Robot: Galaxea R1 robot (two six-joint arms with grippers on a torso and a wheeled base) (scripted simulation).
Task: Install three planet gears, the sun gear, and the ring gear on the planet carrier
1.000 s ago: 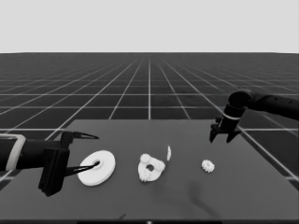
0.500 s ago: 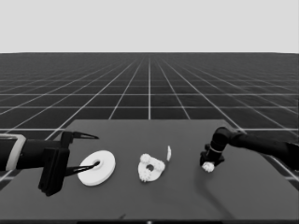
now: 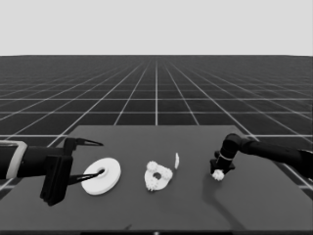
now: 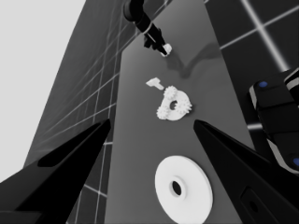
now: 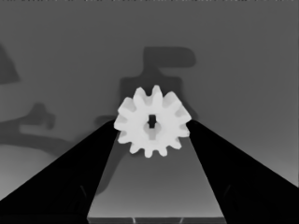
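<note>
My right pincer (image 3: 218,174) is down at the bench's (image 3: 254,205) right side, and in the right wrist view its two fingers press against opposite sides of the last loose gear (image 5: 153,121), so I read it as pinching that gear, though I can't tell whether the gear has left the surface. The smaller round part (image 3: 157,177) sits mid-bench with three gears already seated on it, which I judge to be the planets, leaving the gear in my grip as the fourth to go on. The thin white piece (image 3: 176,160) lies just beside that assembly toward the far edge. The larger round part (image 3: 101,176) rests toward the left end, not yet installed, under my waiting left pincer (image 3: 89,161), whose fingers are spread wide
</note>
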